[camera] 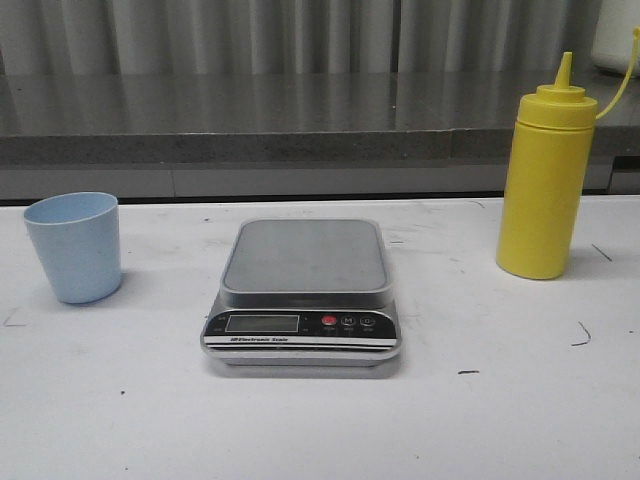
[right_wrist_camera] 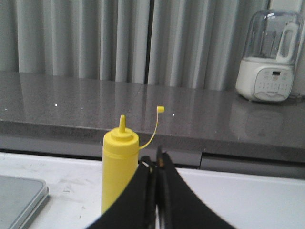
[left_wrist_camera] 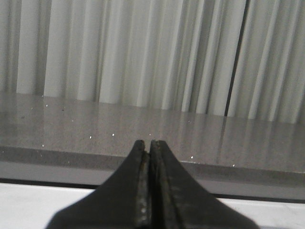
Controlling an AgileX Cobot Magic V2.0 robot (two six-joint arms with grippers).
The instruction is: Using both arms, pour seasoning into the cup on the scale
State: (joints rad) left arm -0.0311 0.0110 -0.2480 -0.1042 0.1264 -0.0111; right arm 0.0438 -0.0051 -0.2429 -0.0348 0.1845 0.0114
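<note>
Seasoning (camera: pixel 546 180) stands untouched at the table's (camera: pixel 300 430) 3 o'clock, cup (camera: pixel 75 246) at 9 o'clock, off the central scale (camera: pixel 303 290). Left pincer (left_wrist_camera: pixel 149 148) and right pincer (right_wrist_camera: pixel 157 162) are closed, empty; everything remains.

Scale display (camera: pixel 262 323) readout too small

One cup (camera: pixel 73 246), one scale (camera: pixel 303 295), one seasoning bottle (camera: pixel 546 181), all on one bench (camera: pixel 500 420). Scale has one red button (camera: pixel 329 321) and two dark buttons (camera: pixel 358 321). One white appliance (right_wrist_camera: pixel 269 59) on the counter beyond the right jaws, two grippers: left (left_wrist_camera: pixel 148 150), right (right_wrist_camera: pixel 156 164).
</note>
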